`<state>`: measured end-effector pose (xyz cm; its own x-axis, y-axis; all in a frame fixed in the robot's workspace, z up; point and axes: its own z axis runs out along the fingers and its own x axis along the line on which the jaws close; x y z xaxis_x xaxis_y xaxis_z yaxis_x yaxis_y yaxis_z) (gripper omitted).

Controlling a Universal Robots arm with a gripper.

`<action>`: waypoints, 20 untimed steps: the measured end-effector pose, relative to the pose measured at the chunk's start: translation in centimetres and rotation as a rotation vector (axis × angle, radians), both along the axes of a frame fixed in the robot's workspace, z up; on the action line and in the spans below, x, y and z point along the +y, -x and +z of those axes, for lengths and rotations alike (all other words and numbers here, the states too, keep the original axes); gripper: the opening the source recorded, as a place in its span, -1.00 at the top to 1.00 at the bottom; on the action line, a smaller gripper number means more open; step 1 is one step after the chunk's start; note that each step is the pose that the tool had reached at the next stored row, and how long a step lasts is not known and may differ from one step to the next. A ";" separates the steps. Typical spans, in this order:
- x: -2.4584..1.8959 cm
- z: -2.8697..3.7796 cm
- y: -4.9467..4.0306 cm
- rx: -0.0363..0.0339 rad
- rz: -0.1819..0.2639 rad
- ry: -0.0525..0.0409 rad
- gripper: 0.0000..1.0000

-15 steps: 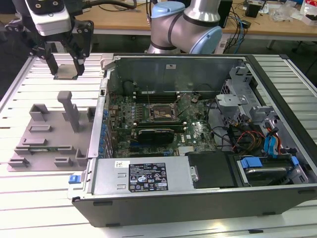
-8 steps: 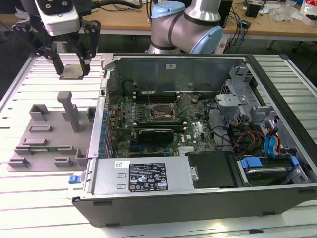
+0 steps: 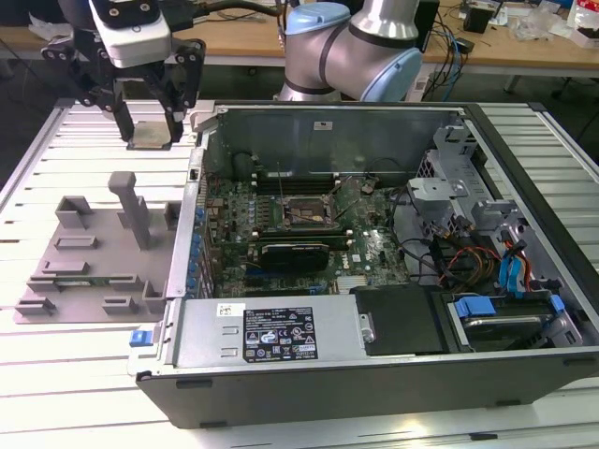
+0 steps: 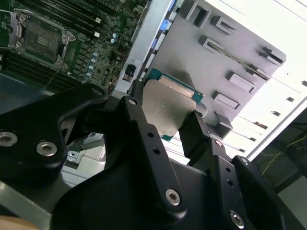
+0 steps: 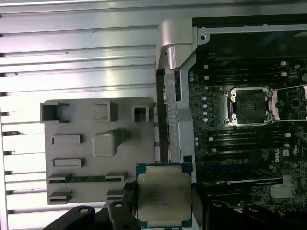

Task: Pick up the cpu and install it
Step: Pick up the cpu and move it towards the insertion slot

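The cpu [image 5: 163,196], a flat square chip with a silver top plate and a teal rim, hangs in the air between my gripper's black fingers [image 4: 139,127]. In the second wrist view the cpu [image 4: 168,108] is clamped at two opposite edges. My gripper [image 3: 153,126] is shut on the cpu [image 3: 153,140] at the exterior view's upper left, above the slatted table and left of the open computer case [image 3: 374,374]. The dark square socket [image 3: 301,214] sits open on the motherboard inside the case, and its frame [image 5: 249,106] also shows in the first wrist view.
A grey fixture plate [image 3: 94,253] with upright blocks lies on the table left of the case. A black card [image 3: 295,253] sits below the socket. Cables, drive cages and blue latches [image 3: 477,304] fill the case's right half. The case's metal wall [image 5: 172,67] stands between plate and motherboard.
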<state>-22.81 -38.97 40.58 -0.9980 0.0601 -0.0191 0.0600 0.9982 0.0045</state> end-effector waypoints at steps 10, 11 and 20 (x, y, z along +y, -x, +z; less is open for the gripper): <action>0.00 0.00 -1.46 0.0000 0.000 0.0000 -0.09; 0.00 0.00 -1.56 -0.0001 0.000 0.0000 -0.09; -0.01 0.00 -3.19 0.0000 0.000 0.0000 -0.09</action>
